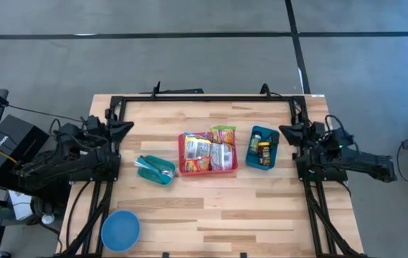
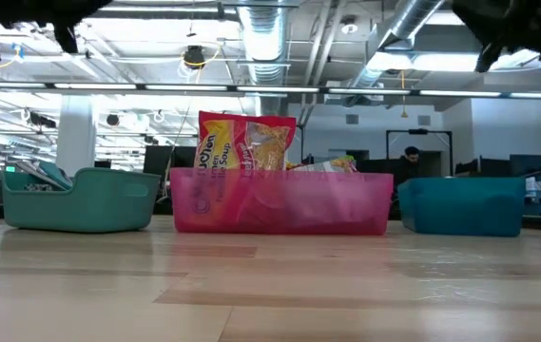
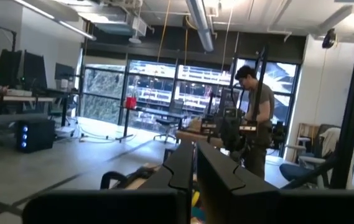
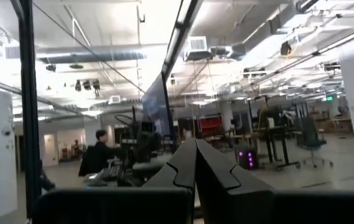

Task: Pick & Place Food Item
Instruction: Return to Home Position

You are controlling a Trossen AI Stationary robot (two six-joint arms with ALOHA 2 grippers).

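Note:
A pink bin [image 1: 209, 169] at the table's middle holds several food packets, among them a red and yellow soup packet [image 2: 246, 142] that stands up above its rim. A teal bin [image 1: 155, 170] lies to its left and a blue bin [image 1: 263, 147] with a bottle to its right. My left gripper [image 1: 126, 127] is drawn back at the table's left edge, shut and holding nothing [image 3: 195, 163]. My right gripper [image 1: 285, 131] is drawn back at the right edge, shut and holding nothing [image 4: 195, 158]. Both point slightly upward, over the bins.
A blue bowl [image 1: 120, 230] sits at the near left corner. A black frame [image 1: 207, 98] runs along the table's far edge. Bare wood lies in front of the bins. A person [image 3: 256, 118] stands in the room beyond the table.

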